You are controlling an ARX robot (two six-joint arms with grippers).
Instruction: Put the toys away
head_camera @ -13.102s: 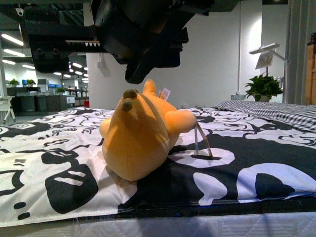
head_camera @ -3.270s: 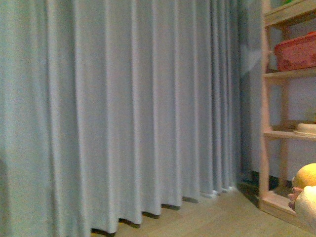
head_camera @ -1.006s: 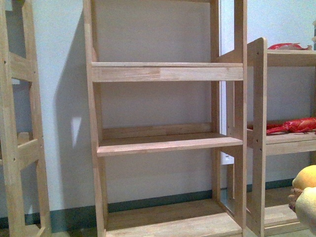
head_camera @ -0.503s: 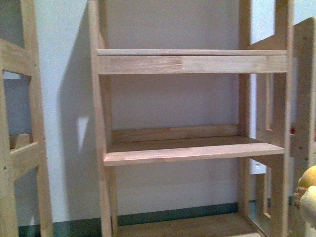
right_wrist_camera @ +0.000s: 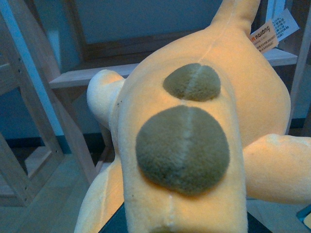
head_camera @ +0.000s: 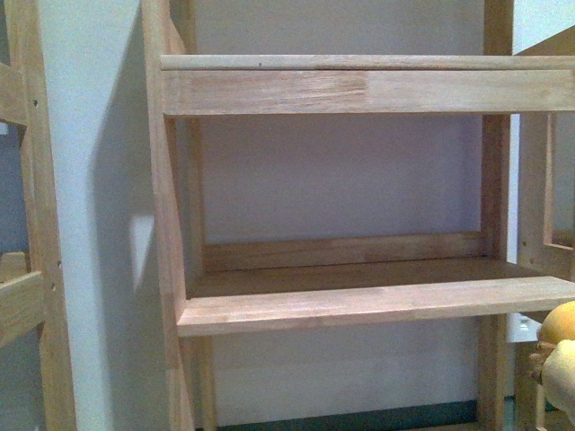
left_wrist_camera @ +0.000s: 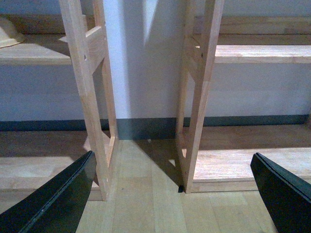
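Toy [right_wrist_camera: 194, 145], orange-yellow with a white tag [right_wrist_camera: 272, 31], fills the right wrist view, aloft before a wooden shelf [head_camera: 359, 305], and edges into the front view's lower right | right gripper [right_wrist_camera: 184, 228] clasps it, only dark slivers showing beneath | left gripper [left_wrist_camera: 170, 194] spread wide, empty, above the floor [left_wrist_camera: 136, 160]
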